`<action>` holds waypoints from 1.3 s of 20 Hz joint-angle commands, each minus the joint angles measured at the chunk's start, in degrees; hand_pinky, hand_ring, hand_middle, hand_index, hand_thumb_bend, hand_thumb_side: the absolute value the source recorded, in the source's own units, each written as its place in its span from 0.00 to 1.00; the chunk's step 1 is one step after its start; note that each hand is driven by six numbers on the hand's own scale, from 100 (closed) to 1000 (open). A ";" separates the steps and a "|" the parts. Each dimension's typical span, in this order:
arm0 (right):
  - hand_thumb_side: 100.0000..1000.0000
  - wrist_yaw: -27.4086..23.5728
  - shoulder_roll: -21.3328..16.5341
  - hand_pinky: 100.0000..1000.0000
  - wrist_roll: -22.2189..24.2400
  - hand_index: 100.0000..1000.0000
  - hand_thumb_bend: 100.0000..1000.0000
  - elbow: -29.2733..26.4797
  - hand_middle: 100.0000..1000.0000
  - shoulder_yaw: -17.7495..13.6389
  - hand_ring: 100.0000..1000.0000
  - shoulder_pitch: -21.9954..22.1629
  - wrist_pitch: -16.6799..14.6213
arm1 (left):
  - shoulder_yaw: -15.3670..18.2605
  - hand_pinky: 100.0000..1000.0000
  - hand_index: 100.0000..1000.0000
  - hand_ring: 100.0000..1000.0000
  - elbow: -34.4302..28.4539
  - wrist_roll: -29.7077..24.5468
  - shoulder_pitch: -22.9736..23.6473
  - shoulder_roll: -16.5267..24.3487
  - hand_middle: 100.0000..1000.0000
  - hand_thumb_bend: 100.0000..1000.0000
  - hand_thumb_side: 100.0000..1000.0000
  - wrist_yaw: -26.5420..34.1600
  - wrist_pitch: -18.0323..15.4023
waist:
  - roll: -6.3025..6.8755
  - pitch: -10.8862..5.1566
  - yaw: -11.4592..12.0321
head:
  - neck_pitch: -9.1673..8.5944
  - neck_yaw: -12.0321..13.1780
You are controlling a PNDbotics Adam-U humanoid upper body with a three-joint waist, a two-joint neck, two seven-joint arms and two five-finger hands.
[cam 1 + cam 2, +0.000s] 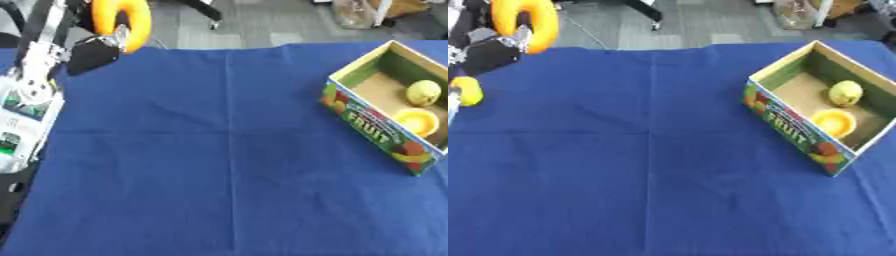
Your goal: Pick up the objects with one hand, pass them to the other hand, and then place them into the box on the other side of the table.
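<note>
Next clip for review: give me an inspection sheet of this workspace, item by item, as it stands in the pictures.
Surface: blue cloth with fold creases covers the table.
Job's things: orange curved object held up at far left; open FRUIT box at right holds a yellow-green fruit and a round yellow-orange item.
Clutter: small yellow object at the left edge in the right eye view.
Hands: left hand raised, curled round the orange object; right hand not in view.
Cables: a thin pale one on the floor beyond the table.
Surroundings: grey floor beyond the table.
</note>
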 commanded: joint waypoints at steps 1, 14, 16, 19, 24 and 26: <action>0.28 3.08 -3.67 0.72 4.60 0.87 0.17 -0.87 0.87 0.53 0.86 -3.75 1.52 | -0.40 0.56 0.32 0.43 0.14 0.58 -1.05 -0.63 0.39 0.00 0.11 -1.06 -0.98 | -0.76 -2.14 -0.15 | 0.52 -0.18; 0.23 24.25 1.15 0.75 26.30 0.86 0.30 -0.87 0.85 9.01 0.85 -20.22 7.50 | -2.25 0.56 0.31 0.43 5.22 9.50 -0.72 -8.22 0.38 0.00 0.20 -2.18 -10.97 | -1.70 -3.03 -0.41 | 0.87 -0.24; 0.23 27.19 2.28 0.75 27.63 0.86 0.31 -0.87 0.85 10.06 0.85 -20.72 8.14 | -2.46 0.56 0.31 0.43 6.19 10.02 -0.79 -9.10 0.38 0.00 0.20 -2.74 -12.16 | -1.81 -3.02 -0.39 | 0.71 -0.13; 0.24 31.35 3.76 0.75 30.03 0.86 0.32 -0.87 0.85 11.66 0.85 -21.31 8.72 | -2.71 0.56 0.31 0.42 7.42 10.50 -0.81 -10.35 0.38 0.00 0.21 -3.27 -13.62 | -1.94 -2.92 -0.41 | 0.81 -0.12; 0.21 37.18 6.87 0.75 34.08 0.86 0.35 -0.87 0.84 13.26 0.85 -22.37 10.47 | -3.03 0.56 0.31 0.42 8.94 11.01 -0.41 -12.55 0.38 0.00 0.23 -2.98 -15.74 | -1.98 -2.82 -0.39 | 1.85 -0.69; 0.20 38.86 7.87 0.75 34.80 0.86 0.36 -0.87 0.84 13.65 0.85 -22.61 11.58 | -3.17 0.56 0.31 0.42 9.37 11.20 0.00 -13.15 0.38 0.00 0.24 -2.75 -16.37 | -2.01 -2.90 -0.40 | 2.84 -0.83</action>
